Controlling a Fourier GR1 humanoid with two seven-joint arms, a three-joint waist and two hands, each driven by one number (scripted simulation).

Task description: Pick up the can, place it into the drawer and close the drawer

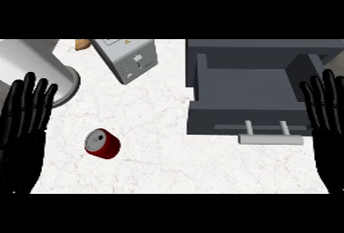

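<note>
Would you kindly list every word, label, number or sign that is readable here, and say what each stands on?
Nothing here can be read as words or numbers.
grey appliance: a small yellow mark by its top edge and small dark marks on its face, all too small to read.
can: no readable label.
drawer: no writing shows.

Matte black left hand [22, 125] and right hand [328, 120], long slender fingers [42, 93].
</note>
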